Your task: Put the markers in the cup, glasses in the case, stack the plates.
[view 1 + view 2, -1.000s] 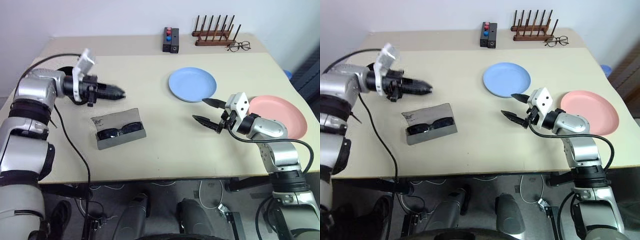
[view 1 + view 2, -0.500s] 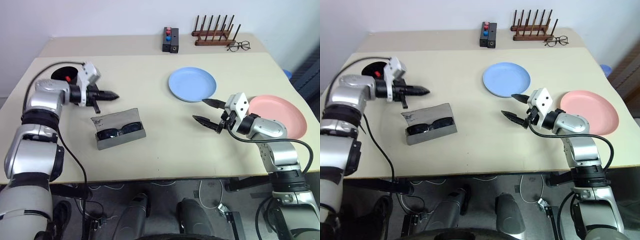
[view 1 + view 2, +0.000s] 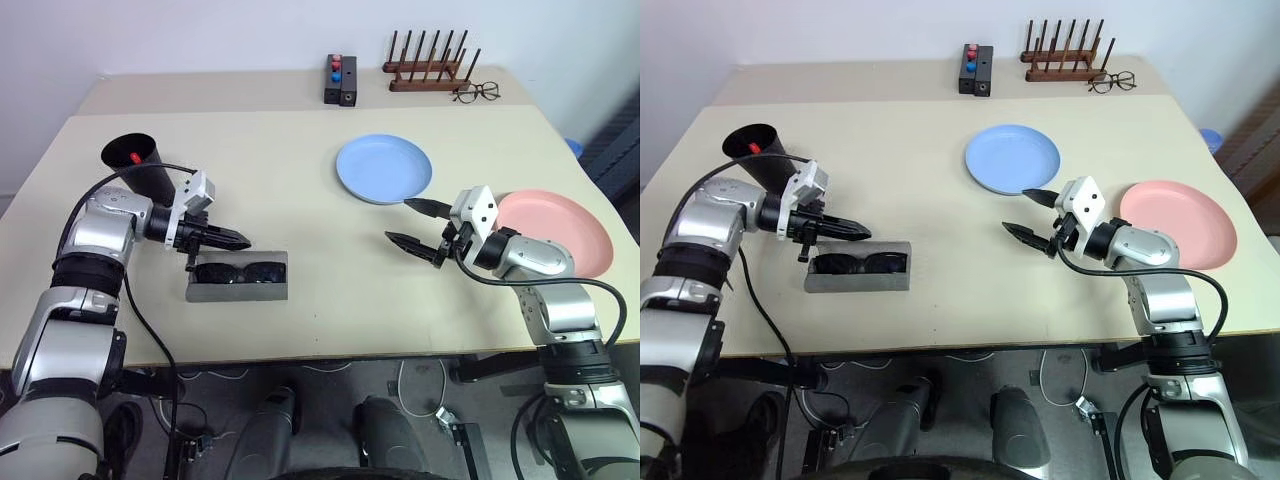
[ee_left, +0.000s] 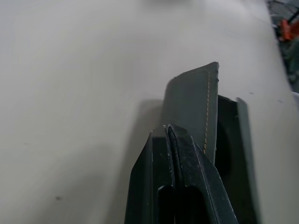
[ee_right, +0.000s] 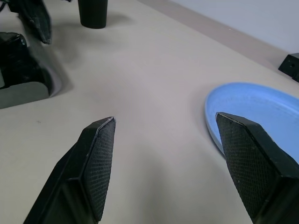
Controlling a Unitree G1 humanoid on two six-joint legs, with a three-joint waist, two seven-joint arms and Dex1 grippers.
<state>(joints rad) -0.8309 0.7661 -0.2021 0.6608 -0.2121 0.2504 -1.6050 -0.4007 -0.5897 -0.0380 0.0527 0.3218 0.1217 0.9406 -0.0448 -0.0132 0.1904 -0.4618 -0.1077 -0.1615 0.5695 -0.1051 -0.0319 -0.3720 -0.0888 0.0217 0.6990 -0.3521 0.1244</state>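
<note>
Left gripper [image 3: 238, 240] pressing the case [image 3: 238, 290] lid down over the glasses [image 3: 238, 272].
Its fingers are closed into a pushing point; the right gripper [image 3: 412, 222] is waiting open near the blue plate [image 3: 384, 168].

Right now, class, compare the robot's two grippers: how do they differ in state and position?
The left gripper is shut, its fingers pressed together; the right gripper is open, fingers spread and holding nothing. The left gripper hangs at the rear edge of the case, which holds the glasses; the right gripper hovers over bare table beside the blue plate. Both have two black fingers.
</note>
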